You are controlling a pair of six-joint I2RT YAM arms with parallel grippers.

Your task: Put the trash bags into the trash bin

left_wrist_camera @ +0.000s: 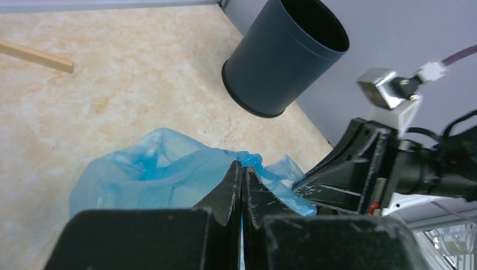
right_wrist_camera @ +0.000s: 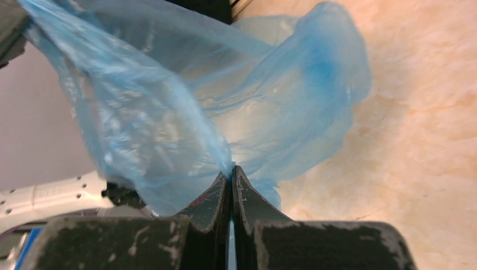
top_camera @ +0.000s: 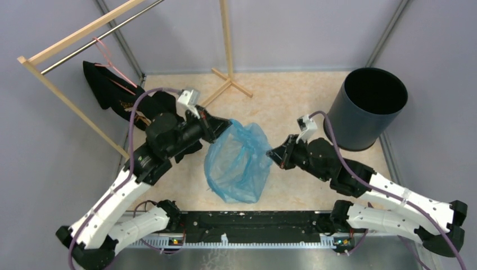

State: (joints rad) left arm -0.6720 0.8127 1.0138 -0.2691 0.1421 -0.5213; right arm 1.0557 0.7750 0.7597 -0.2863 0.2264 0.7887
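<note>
Trash bag [top_camera: 239, 163] is held between both arms over mid surface [top_camera: 292, 101], well apart from the bin [top_camera: 350, 128] at far right. Left fingers [left_wrist_camera: 228, 194] are pinched tight on one film edge, right fingers [right_wrist_camera: 216, 198] tight on the opposite edge. Best bet: hold both pinches, raise above the rim, carry right together. That path looks open. Wooden stand [top_camera: 228, 84] sits behind, wall [top_camera: 427, 84] just beside the bin.

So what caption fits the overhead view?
Left gripper and right gripper hold the trash bag between them, trash bin at right.
</note>
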